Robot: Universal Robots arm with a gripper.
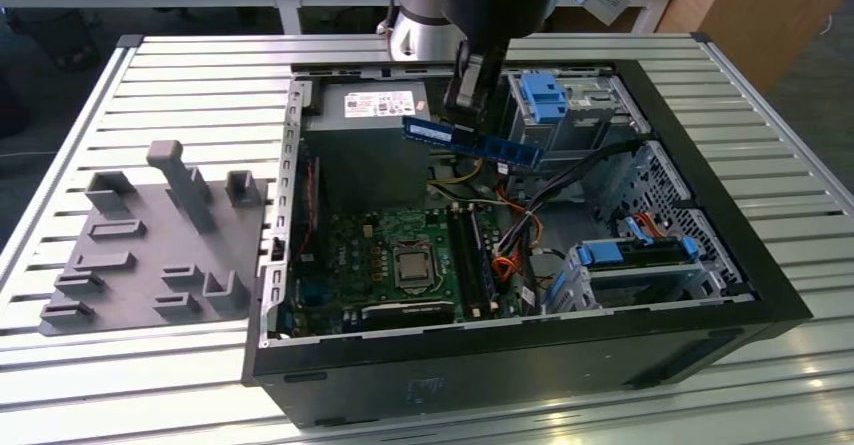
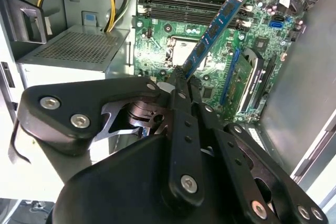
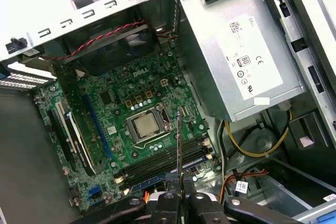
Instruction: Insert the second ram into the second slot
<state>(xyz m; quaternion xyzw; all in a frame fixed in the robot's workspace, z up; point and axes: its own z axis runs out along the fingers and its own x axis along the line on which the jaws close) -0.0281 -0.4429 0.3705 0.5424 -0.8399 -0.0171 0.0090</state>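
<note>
Claw [image 2: 181,80] is clamped on one stick, the second ram [image 2: 212,32], held above one motherboard [image 2: 157,38]; one power-supply box [image 3: 236,51] is noted alongside.

Table: the silver slatted metal table [image 1: 160,385] I work over, its ribs running from the exterior view's left to its right.
Computer case: a black tower [image 1: 534,365] lying on its side on the slats, open face up.
Grey fixture: a flat plate [image 1: 134,265] with upright pegs and blocks, just beside the case, on the exterior view's left.
</note>
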